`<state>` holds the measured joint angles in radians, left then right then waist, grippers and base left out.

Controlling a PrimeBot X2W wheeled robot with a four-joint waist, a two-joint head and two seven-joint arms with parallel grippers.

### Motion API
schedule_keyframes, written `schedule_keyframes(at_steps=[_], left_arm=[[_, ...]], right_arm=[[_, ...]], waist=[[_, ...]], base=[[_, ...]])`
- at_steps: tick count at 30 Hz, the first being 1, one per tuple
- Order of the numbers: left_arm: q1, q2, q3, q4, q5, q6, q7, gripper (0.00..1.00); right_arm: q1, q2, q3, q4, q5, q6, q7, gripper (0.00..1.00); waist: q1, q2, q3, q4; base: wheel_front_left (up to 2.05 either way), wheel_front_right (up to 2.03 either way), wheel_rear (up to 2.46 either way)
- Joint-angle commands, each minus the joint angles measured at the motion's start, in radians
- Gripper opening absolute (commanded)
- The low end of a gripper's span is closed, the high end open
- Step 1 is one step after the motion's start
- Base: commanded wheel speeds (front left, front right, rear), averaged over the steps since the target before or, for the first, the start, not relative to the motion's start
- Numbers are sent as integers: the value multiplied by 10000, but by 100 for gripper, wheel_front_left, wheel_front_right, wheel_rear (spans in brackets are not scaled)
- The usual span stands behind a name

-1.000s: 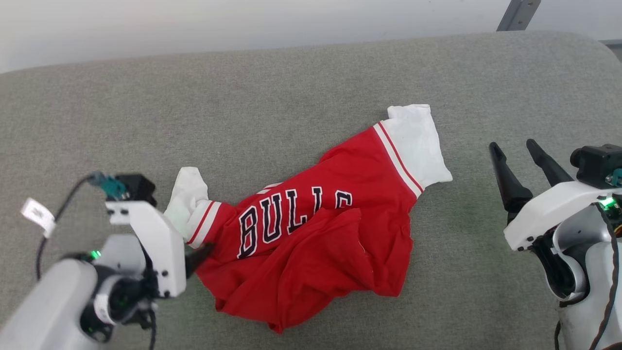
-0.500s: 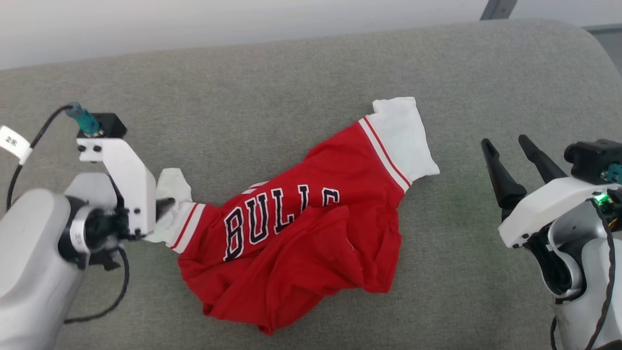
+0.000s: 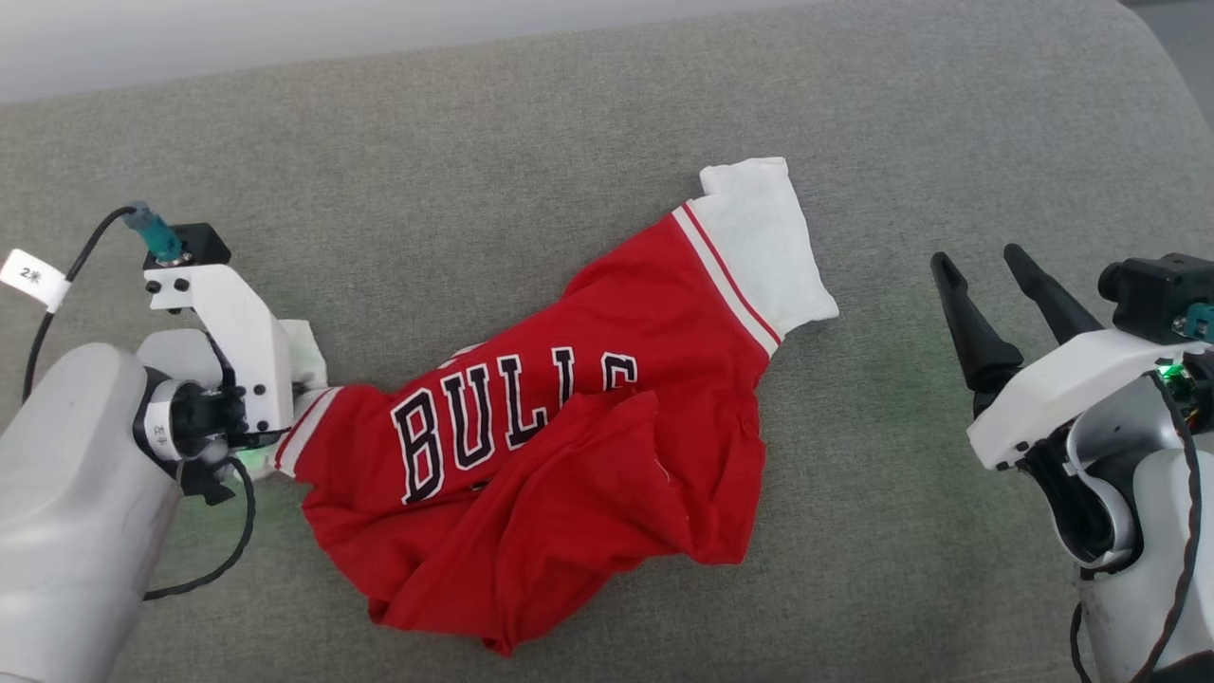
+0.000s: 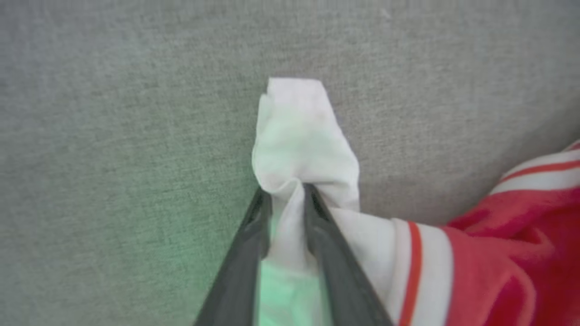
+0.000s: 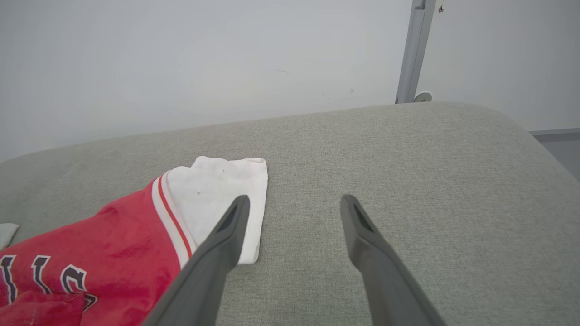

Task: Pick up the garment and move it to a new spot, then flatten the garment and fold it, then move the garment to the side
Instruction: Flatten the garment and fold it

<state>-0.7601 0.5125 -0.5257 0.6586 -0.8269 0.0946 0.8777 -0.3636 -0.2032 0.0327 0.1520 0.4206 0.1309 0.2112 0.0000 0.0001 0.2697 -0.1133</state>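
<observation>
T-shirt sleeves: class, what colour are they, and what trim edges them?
The T-shirt has white sleeves with red-and-white striped trim; the head view shows it best.

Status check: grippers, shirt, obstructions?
Left gripper pinched on white sleeve of crumpled bright red T-shirt. Right gripper open, clear of it. Shirt bunched up on grey fabric surface; nothing blocking.

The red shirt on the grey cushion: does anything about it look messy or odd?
Yes. The garment lies crumpled, its lower part folded up over the lettering, hiding part of it. One white sleeve is bunched between the fingers of the left gripper.
</observation>
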Motion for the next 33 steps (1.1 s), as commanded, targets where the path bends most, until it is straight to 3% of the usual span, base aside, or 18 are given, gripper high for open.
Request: schedule_keyframes(at_steps=[1, 7, 11, 18, 22, 28, 29, 30, 31, 33], left_arm=[[76, -94, 15, 305, -172, -177, -264, 0], [87, 198, 314, 12, -97, -561, -1229, 0], [639, 482, 528, -752, -202, -416, -1607, 0], [1989, 873, 961, -2273, -532, 292, -1950, 0], [3029, 1182, 1310, -3187, -697, 965, -2151, 0], [4278, 1213, 1546, -4062, -1081, 1594, -2034, 0], [4424, 1200, 1533, -4115, -1115, 1632, -2007, 6], [4541, 1232, 1464, -4163, -1087, 1636, -1957, 36], [4606, 1236, 1439, -4212, -1109, 1610, -1931, 100], [4614, 1223, 1490, -4265, -1262, 1623, -1833, 100]], right_arm=[[-26, -47, -25, -14, 35, -4, -47, 100], [144, -240, -226, -216, -88, -4, -337, 100], [256, -286, -576, -483, -237, -4, -578, 100], [386, -164, -990, -1143, -537, -4, -766, 100], [419, -20, -1190, -1586, -707, -4, -911, 100], [483, 140, -1322, -1965, -784, -4, -816, 100], [496, 164, -1307, -1995, -762, -4, -769, 100], [517, 178, -1280, -2008, -735, -4, -714, 100], [544, 187, -1264, -2023, -714, -4, -678, 100], [561, 197, -1205, -2040, -683, -4, -630, 100]], waist=[[0, -1, -5, 50], [0, -1, -246, 356], [0, -1, -477, 597], [0, -1, -751, 929], [0, -1, -808, 1051], [0, -1, -803, 1164], [0, -1, -800, 1177], [0, -1, -800, 1186], [0, -1, -795, 1194], [0, -1, -771, 1190]], base=[[0, 0, 0], [0, 0, 0], [0, 0, 0], [0, 0, 0], [0, 0, 0], [0, 0, 0], [0, 0, 0], [0, 0, 0], [0, 0, 0], [0, 0, 0]])
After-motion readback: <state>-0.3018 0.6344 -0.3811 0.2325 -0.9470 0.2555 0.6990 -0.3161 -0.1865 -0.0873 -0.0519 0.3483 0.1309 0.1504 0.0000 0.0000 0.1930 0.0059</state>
